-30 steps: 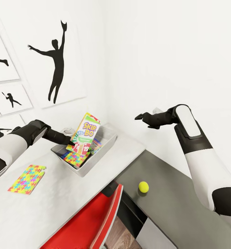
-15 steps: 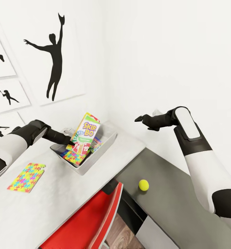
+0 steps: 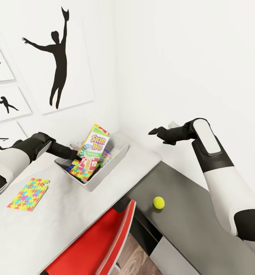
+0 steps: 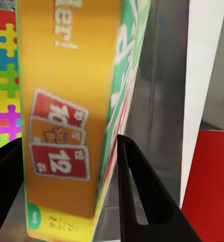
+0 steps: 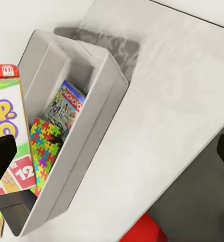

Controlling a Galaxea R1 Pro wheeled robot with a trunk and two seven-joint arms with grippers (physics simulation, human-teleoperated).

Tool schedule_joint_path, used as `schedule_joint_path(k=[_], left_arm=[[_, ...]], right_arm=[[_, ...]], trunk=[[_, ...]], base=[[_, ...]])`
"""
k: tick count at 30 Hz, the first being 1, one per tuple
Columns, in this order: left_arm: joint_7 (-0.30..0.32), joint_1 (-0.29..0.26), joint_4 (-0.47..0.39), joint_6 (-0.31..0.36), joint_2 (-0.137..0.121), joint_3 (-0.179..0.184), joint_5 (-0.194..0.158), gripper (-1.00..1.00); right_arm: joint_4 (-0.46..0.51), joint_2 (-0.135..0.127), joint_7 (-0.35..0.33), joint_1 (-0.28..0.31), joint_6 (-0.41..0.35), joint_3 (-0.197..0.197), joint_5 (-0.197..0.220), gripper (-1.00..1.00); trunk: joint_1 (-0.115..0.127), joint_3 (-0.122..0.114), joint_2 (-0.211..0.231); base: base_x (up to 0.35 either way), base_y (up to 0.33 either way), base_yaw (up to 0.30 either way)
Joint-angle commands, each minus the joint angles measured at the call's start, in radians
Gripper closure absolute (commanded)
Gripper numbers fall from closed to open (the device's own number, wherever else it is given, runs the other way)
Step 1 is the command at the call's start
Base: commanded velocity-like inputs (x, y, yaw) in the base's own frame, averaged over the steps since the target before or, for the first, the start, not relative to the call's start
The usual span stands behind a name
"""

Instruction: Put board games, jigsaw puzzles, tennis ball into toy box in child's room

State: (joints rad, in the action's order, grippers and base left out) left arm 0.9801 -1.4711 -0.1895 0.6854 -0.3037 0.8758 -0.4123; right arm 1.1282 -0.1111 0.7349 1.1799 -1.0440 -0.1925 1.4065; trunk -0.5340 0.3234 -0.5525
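skip-bo box (image 3: pixel 93 149) still upright in the toy box (image 3: pixel 112 165), left claw (image 3: pixel 78 156) clamped on it, slightly lower than before

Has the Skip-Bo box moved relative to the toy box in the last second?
Yes. The Skip-Bo box has moved slightly down into the toy box, upright in the left gripper; the camera shifted too.

The left arm reached forward, its left gripper (image 3: pixel 78 156) clamped with a box between the jaws. The right arm stood raised, elbow bent, right gripper (image 3: pixel 153 131) with its fingers spread.
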Motion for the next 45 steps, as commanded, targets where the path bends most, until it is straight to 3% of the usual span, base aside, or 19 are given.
schedule_joint_path(k=[1, 12, 13, 16, 20, 42, 45], left_arm=[[0.000, -0.001, -0.001, 0.006, -0.001, 0.004, -0.006, 1.00], [-0.004, -0.001, -0.001, 0.006, 0.000, 0.004, -0.006, 1.00], [-0.008, 0.000, -0.001, 0.006, 0.000, 0.003, -0.006, -1.00], [-0.077, -0.001, -0.001, 0.008, 0.000, -0.003, -0.007, -1.00], [-0.108, -0.001, -0.001, 0.008, 0.000, -0.006, -0.008, -1.00], [-0.089, -0.001, -0.004, 0.007, -0.005, -0.006, -0.015, -1.00], [-0.080, -0.001, -0.004, 0.007, -0.007, -0.031, -0.017, -1.00]], right_arm=[[0.005, -0.001, 0.011, -0.002, 0.001, -0.002, 0.009, -1.00], [0.002, 0.001, 0.012, -0.023, 0.004, -0.001, 0.007, -1.00], [0.002, 0.000, 0.011, -0.023, 0.004, -0.001, 0.007, -1.00], [0.002, 0.001, 0.010, -0.023, 0.005, -0.002, 0.007, -1.00], [0.002, 0.000, 0.009, -0.023, 0.005, -0.001, 0.007, -1.00], [0.001, 0.001, 0.009, -0.023, 0.007, -0.001, 0.006, -1.00], [0.001, 0.001, 0.008, -0.023, 0.007, -0.001, 0.006, -1.00]], trunk=[[0.000, 0.002, -0.002], [0.000, 0.002, -0.002], [0.000, 0.002, -0.002], [0.000, 0.002, -0.002], [0.000, 0.002, -0.002], [0.000, -0.003, -0.002], [0.000, -0.008, -0.002]], base=[[0.000, 0.000, 0.000], [0.000, 0.000, 0.000], [0.000, 0.000, 0.000], [0.000, 0.000, 0.000], [0.000, 0.000, 0.000], [-0.019, 0.010, 0.000], [-0.096, 0.058, 0.000]])
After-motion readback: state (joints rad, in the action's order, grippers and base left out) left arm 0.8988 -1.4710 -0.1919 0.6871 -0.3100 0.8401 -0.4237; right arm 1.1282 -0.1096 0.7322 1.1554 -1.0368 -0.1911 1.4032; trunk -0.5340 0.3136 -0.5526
